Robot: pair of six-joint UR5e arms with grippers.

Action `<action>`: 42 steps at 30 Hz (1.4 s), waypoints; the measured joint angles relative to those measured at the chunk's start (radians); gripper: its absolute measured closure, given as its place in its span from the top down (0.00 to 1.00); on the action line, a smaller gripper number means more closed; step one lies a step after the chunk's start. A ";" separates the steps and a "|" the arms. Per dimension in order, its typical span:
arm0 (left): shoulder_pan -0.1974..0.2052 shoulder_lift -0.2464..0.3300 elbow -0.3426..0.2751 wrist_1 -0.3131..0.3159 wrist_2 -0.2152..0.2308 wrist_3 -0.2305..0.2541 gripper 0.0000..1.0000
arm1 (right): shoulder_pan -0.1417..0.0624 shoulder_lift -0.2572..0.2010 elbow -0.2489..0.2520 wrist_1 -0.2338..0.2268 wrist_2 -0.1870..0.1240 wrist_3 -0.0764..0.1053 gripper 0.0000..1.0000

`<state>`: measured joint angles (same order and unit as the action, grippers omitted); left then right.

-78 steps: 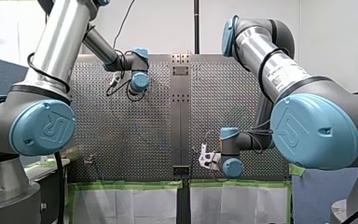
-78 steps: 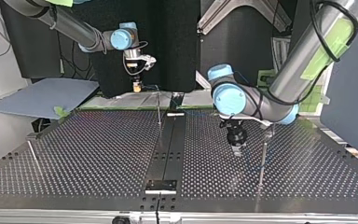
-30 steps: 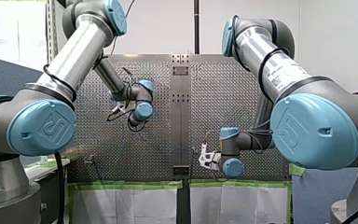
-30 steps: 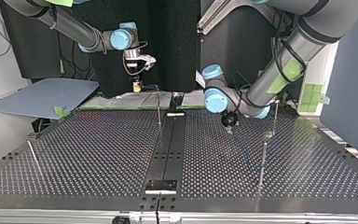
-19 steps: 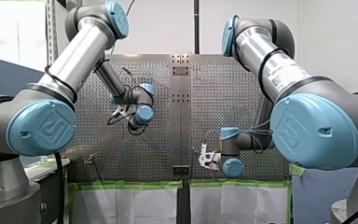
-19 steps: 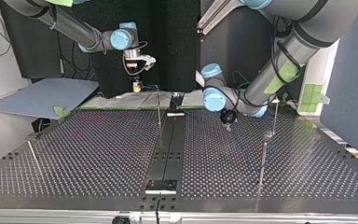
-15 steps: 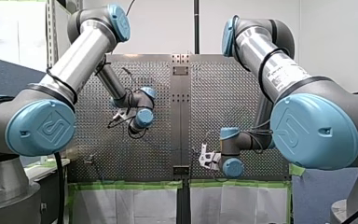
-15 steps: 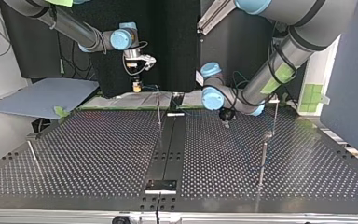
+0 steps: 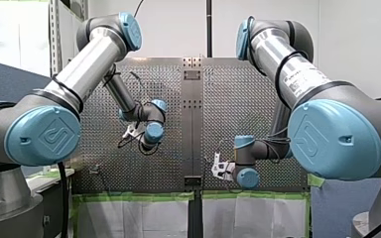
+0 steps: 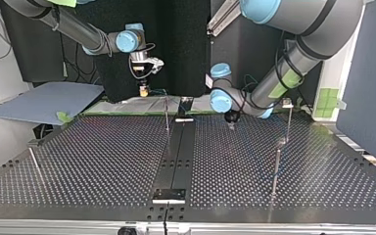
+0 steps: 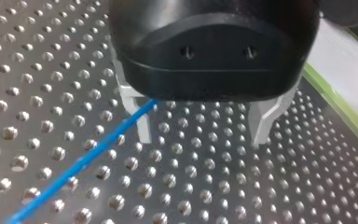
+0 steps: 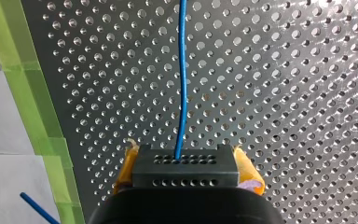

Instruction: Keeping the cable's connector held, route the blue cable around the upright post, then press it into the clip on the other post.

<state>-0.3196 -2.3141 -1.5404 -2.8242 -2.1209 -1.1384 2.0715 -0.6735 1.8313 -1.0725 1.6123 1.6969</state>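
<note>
Blue cable (image 11: 81, 163) is crossing the table (image 11: 205, 186) low; I'm judging the left gripper (image 11: 200, 130) should be leading it gently, without tugging the connector (image 12: 185, 161). Left fingers (image 11: 142, 126) are standing spread, cable passing just beside one, ungripped. Right gripper (image 12: 186, 170) is pinching the connector, cable running straight ahead.

**R wrist cam.** My right gripper (image 12: 186, 164) has both yellow pads (image 12: 127, 169) pressed against the sides of a dark connector (image 12: 185, 172), a block w/ two rows of small holes. The blue cable (image 12: 182, 84) leaves the block's front face approx. at centre and runs nearly straight ahead over the perforated table (image 12: 284, 93). Beside the gripper, a green tape (image 12: 23, 84) strip borders the table. Past it I see a white sheet (image 12: 0, 116) w/ a short blue strand (image 12: 37, 207) over it.
</note>
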 joint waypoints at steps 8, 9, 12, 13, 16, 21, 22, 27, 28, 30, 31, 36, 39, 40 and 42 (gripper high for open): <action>-0.010 -0.044 0.000 -0.012 0.049 -0.079 1.00 | 0.000 0.000 0.000 -0.001 -0.002 -0.002 0.00; -0.011 -0.046 0.000 -0.011 0.057 -0.088 1.00 | 0.000 0.000 0.000 -0.002 -0.003 -0.002 0.00; -0.014 -0.049 0.000 -0.010 0.085 -0.117 1.00 | 0.000 0.000 0.000 -0.002 -0.008 -0.003 0.00; -0.016 -0.050 0.001 -0.009 0.097 -0.129 1.00 | 0.000 0.000 0.000 -0.001 -0.009 -0.003 0.00; -0.018 -0.050 0.001 -0.008 0.125 -0.157 1.00 | 0.000 -0.001 0.000 -0.002 -0.010 -0.003 0.00; -0.021 -0.050 0.001 -0.012 0.172 -0.205 1.00 | 0.001 -0.001 0.000 -0.002 -0.019 -0.004 0.00; -0.023 -0.050 0.001 -0.014 0.184 -0.216 1.00 | 0.001 -0.001 0.000 -0.002 -0.022 -0.004 0.00; -0.029 -0.050 0.001 -0.020 0.233 -0.265 1.00 | 0.004 0.000 0.000 -0.002 -0.030 -0.005 0.00; -0.031 -0.050 0.001 -0.021 0.244 -0.277 1.00 | 0.005 -0.001 0.000 -0.001 -0.033 -0.005 0.00; -0.036 -0.050 0.001 -0.023 0.260 -0.292 1.00 | 0.006 -0.001 0.000 -0.001 -0.036 -0.005 0.00; -0.039 -0.050 0.001 -0.025 0.272 -0.304 1.00 | 0.006 -0.001 0.000 0.000 -0.037 -0.005 0.00; -0.054 -0.050 0.001 -0.032 0.321 -0.353 1.00 | 0.007 -0.001 0.000 0.000 -0.039 -0.005 0.00; -0.063 -0.050 0.001 -0.033 0.354 -0.387 1.00 | 0.007 -0.001 0.000 0.000 -0.040 -0.005 0.00; -0.067 -0.050 0.001 -0.033 0.366 -0.401 1.00 | 0.008 -0.001 0.000 -0.001 -0.040 -0.005 0.00; -0.072 -0.050 0.000 -0.034 0.381 -0.420 1.00 | 0.008 -0.001 0.000 -0.001 -0.040 -0.005 0.00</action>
<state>-0.3919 -2.3644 -1.5399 -2.8579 -1.7404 -1.5586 2.0793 -0.6740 1.8311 -1.0735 1.5726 1.6919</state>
